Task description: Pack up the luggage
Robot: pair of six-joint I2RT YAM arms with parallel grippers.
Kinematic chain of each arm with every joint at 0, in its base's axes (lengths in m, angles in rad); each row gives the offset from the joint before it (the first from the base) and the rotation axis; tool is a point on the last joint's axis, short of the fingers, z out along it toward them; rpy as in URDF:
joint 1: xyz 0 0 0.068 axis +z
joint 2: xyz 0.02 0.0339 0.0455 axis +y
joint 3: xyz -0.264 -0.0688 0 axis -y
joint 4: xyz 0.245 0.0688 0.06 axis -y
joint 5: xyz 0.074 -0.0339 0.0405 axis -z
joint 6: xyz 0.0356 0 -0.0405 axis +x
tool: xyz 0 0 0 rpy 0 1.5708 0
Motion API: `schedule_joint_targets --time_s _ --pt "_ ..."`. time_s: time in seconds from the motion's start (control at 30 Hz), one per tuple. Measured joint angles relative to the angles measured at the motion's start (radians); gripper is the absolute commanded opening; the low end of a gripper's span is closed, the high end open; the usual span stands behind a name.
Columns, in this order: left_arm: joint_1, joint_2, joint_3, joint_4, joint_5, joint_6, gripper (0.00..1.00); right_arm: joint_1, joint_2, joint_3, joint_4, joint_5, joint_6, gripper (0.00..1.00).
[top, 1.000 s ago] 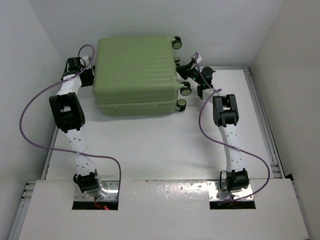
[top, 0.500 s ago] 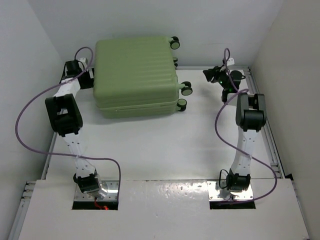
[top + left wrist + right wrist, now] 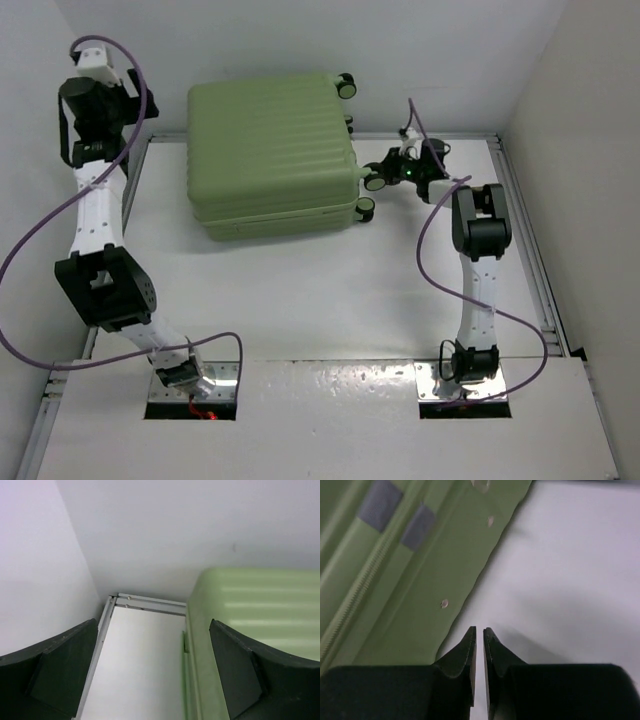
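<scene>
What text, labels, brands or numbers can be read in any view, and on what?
None readable in any view.
suitcase: plain ribbed shell, no brand mark or tag showing.
grey patches on the suitcase, right wrist view: blank, no print.
table: no markings.

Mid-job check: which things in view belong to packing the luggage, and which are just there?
Job: luggage, closed, lying flat; left gripper, open; right gripper, shut, by its wheels.
Just there: table; enclosure walls.
</scene>
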Motion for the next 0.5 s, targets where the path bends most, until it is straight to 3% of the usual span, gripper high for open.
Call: schedule_joint_targets --time_s 0.2,0.33,0.5 --pt "0.092 0.003 -0.023 -0.013 0.036 -0.072 0.99 0.057 0.064 0.082 -0.189 -0.002 -0.011 0.11" --pt "0.096 0.003 -0.076 -0.060 0.044 -0.098 0.99 0.063 0.097 0.190 -0.342 -0.014 -0.023 0.10" --pt "0.092 -0.018 -0.101 -0.116 0.047 -0.105 0.99 0.071 0.075 0.152 -0.509 -0.030 -0.066 0.08"
